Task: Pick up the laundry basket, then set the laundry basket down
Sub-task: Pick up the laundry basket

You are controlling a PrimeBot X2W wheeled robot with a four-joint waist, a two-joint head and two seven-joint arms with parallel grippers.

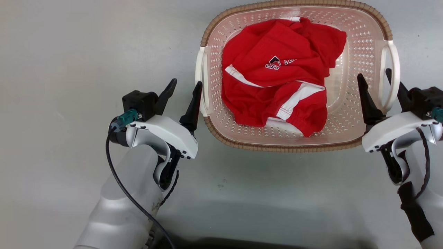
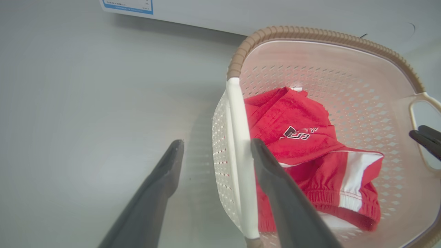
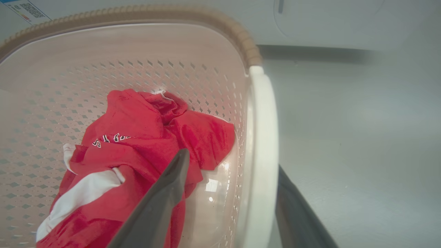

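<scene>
The laundry basket (image 1: 277,148) sits level on the grey floor (image 1: 69,52), upper centre to upper right of the head view, not yet lifted. A red garment (image 1: 277,86) with white stripes is heaped in the middle of it.

Your left tool (image 1: 186,83), lower left of the head view, has its jaws wide apart and holds nothing. In the left wrist view the white left handle (image 2: 237,155) runs up between the two fingers. One is outside the basket wall and the inner finger (image 2: 286,193) is over the cloth. Contact with the handle cannot be told.

Your right tool (image 1: 374,73), at the right edge of the head view, is likewise apart and empty, straddling the right handle (image 1: 396,72).

Step in hand, as I read it: clamp both handles before the lift.

To do it well:
- Close both tools together, so neither one shoves the basket sideways.
- Keep the inner left finger clear of the garment. Cloth pinched against the handle would likely make a soft, slippery grip.
- Take each handle near its middle, so the basket hangs level.
- Raise both arms at one pace. A tilt would probably slide the garment to the low side.
- The thin perforated plastic may flex, so start slowly and watch the handles.
- Mind the white appliance (image 2: 127,5) at the top of the left wrist view. Lift straight up, not forward.
</scene>
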